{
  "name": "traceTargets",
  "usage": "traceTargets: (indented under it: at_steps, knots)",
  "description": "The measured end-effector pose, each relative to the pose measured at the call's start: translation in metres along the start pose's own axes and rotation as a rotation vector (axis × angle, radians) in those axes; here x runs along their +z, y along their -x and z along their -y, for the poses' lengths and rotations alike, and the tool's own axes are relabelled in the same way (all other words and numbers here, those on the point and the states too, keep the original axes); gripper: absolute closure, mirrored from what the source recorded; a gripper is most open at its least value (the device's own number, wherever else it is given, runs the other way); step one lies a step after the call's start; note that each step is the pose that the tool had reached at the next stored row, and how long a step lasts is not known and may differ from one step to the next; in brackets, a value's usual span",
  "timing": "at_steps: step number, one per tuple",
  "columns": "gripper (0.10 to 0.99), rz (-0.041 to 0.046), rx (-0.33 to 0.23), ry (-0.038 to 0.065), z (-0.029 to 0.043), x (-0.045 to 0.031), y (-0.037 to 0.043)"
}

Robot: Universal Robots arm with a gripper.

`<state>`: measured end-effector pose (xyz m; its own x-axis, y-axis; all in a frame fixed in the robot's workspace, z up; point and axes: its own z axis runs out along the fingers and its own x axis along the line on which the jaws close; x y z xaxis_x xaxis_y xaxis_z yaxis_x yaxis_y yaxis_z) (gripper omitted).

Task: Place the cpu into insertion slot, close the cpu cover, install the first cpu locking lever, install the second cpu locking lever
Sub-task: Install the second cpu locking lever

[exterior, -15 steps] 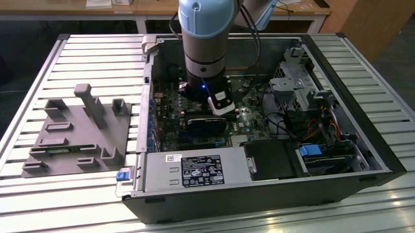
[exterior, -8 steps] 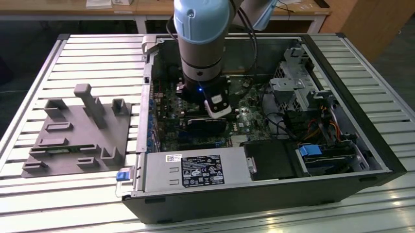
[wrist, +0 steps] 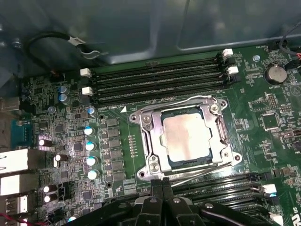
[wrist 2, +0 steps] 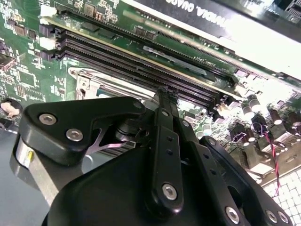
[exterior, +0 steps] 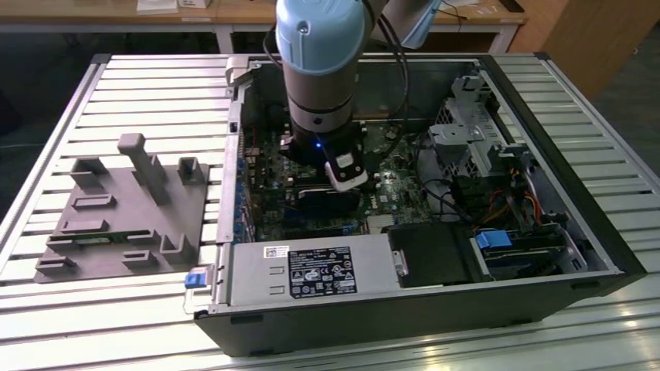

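A robot arm (exterior: 320, 77) reached down into an open computer case (exterior: 577, 116) lying on a slatted table (exterior: 103, 325), near the centre of the exterior view, with the job of fitting a processor well under way. A grey parts holder (exterior: 124, 209) sat on the table at the left of that frame, close beside the case.

In the first wrist view the cpu (wrist: 188, 136) lay flat in the insertion slot (wrist: 141, 175) on the green motherboard (wrist: 263, 141), its pale metal top showing through the window of the cpu cover (wrist: 149, 141). The cover was down over the chip rather than standing open, so the first two steps looked finished. The socket sat between two banks of long black memory slots (wrist: 155, 80).

The gripper (wrist: 161, 182) hung just beside the socket edge nearest the camera, its two black fingers (wrist 2: 162, 122) drawn together at the tips, with nothing visibly caught between them. The tips were close to the thin wire lever (wrist: 202, 170) running along that edge; whether they touched it could not be made out. That lever appeared to sit slightly proud of the frame, suggesting it was not yet hooked home. A second wire lever (wrist: 174, 104) ran along the far edge of the cover, and whether it was latched could not be told either.

On this showing, chip and cover were done and the work stood at the locking levers.
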<state>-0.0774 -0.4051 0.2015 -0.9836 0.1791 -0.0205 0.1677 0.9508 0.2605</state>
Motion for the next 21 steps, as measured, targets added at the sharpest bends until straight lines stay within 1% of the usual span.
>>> traceTargets:
  at_steps: [4,12,14,16,19,21]
  knots:
    - [0.984,-0.0017,-0.023,0.012,0.0002,0.001,-0.0001]
    - [0.984,-0.0062,-0.058,0.018,0.0043,0.0003,-0.0017]
    - [0.984,-0.0068,-0.066,0.022,0.0048,0.0002,-0.0021]
    - [0.984,-0.0065,-0.071,0.03,0.0053,0.0006,-0.0025]
    - [0.984,-0.0047,-0.076,0.046,0.0064,0.0018,-0.0041]
    - [0.984,-0.002,-0.078,0.053,0.0074,0.0026,-0.0065]
